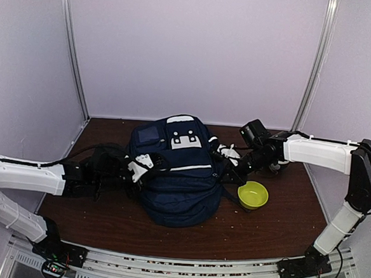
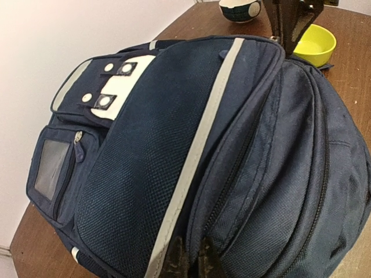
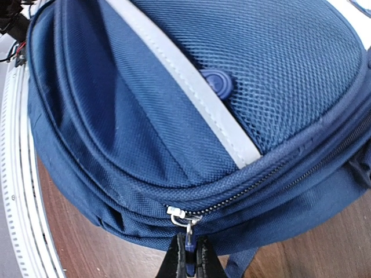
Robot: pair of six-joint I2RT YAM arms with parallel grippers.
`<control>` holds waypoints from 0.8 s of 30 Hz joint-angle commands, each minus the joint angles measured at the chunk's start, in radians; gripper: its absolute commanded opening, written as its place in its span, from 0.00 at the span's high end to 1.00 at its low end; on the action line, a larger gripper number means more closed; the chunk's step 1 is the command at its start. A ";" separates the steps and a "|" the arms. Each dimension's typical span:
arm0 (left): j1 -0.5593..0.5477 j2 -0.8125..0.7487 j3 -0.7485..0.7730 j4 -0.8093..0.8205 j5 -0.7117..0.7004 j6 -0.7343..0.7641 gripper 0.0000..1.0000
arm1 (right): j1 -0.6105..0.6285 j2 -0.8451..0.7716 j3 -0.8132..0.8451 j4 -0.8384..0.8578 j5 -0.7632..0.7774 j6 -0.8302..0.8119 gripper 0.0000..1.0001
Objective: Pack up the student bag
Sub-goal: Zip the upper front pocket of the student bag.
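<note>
At the near edge, a ribbed metal rail (image 1: 176, 265) carried the bases of both arms, and behind it lay the dark brown wooden table (image 1: 261, 233). In the middle of the table rested the student bag (image 1: 176, 183), a large navy-blue fabric backpack with a thin pale stripe. It lay with its front side up, its rounded top toward the rail and its white-grey patches toward the back wall. The left gripper (image 1: 144, 168) reached the bag from the left side. In the left wrist view its dark fingers (image 2: 177, 260) stood pressed together at a seam of the bag (image 2: 191, 162), so this pincer was clenched, but I could not tell whether any fabric was caught in it. The right gripper (image 1: 230, 161) came to the bag from the right. In the right wrist view this gripper (image 3: 188, 258) was clenched on the blue zipper pull (image 3: 189, 242), which hung from a silver slider (image 3: 178, 215) on the zipper that ran around the bag (image 3: 174, 116). Just beside the bag on the right stood a round yellow-green plastic bowl (image 1: 253, 194). Farther back, the left wrist view showed a dark bowl with a pale rim (image 2: 239, 8) near the far edge of the table. Behind everything rose the plain pale wall (image 1: 198, 51).
</note>
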 commanded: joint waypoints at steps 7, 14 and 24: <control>0.111 -0.124 -0.023 -0.193 -0.294 -0.129 0.96 | 0.125 -0.018 0.049 -0.027 -0.013 0.073 1.00; 0.056 -0.242 0.014 -0.277 -0.151 -0.083 0.55 | 0.154 0.013 0.100 -0.010 -0.065 0.122 1.00; -0.041 0.041 0.218 -0.193 0.092 0.068 0.47 | 0.152 0.028 0.093 -0.009 -0.082 0.121 1.00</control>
